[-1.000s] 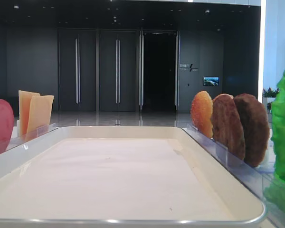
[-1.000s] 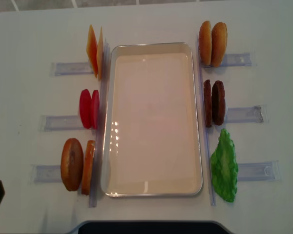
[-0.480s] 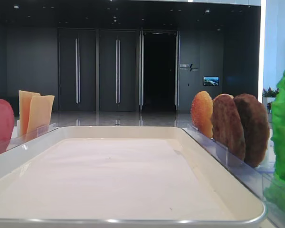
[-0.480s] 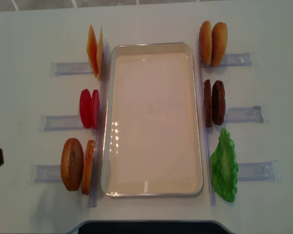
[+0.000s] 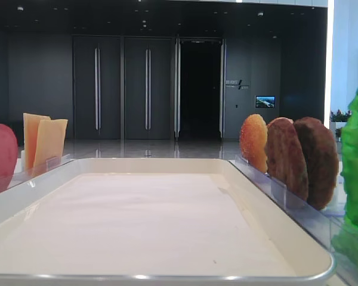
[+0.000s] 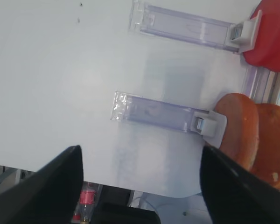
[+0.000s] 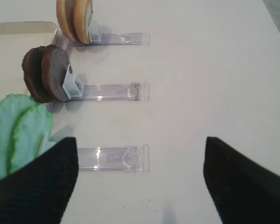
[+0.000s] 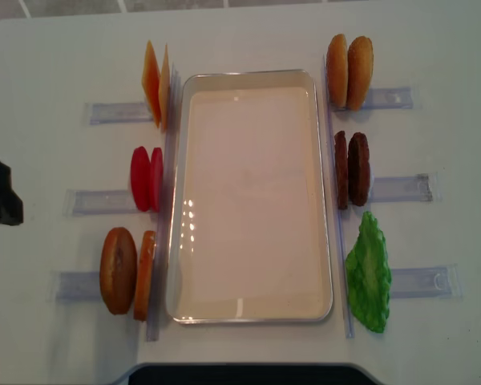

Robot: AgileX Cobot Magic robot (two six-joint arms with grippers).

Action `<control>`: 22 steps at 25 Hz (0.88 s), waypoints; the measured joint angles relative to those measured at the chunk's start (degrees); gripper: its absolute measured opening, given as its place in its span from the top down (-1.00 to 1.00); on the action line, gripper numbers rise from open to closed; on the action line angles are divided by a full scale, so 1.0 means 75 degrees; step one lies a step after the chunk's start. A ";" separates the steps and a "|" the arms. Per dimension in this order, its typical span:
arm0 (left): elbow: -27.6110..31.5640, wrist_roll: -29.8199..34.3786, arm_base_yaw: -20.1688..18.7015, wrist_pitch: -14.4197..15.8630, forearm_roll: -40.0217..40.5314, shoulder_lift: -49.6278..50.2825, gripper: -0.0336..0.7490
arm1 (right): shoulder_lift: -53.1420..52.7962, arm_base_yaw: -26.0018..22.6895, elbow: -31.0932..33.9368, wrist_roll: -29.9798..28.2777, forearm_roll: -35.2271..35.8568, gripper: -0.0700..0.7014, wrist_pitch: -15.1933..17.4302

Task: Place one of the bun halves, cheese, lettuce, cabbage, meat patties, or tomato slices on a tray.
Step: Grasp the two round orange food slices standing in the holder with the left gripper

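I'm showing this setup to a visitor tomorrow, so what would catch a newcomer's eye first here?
The big cream tray lies bare in the middle of the white table. Burger parts stand on edge in clear racks along both long sides: cheese, tomato slices and bun halves on the left, more buns, dark meat patties and bright green lettuce on the right. The left gripper hangs open at the far left edge.

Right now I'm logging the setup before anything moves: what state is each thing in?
tray: bare, nothing on it
bun halves: on edge in racks, right rear and left front
meat patties: upright in rack
lettuce: in right front rack
tomato slices: upright in rack
cheese: upright in rack
left gripper: open, empty
right gripper: open, empty
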 joint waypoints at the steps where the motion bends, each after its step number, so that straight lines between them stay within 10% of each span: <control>1: -0.0008 -0.0018 0.0000 0.0000 0.0000 0.0074 -0.60 | 0.0000 0.0000 0.0000 0.0000 0.0000 -0.62 0.0000; 22: -0.0015 -0.0052 0.0000 0.0000 -0.0617 0.0122 -0.60 | 0.0000 0.0000 0.0000 0.0000 0.0000 -0.62 0.0000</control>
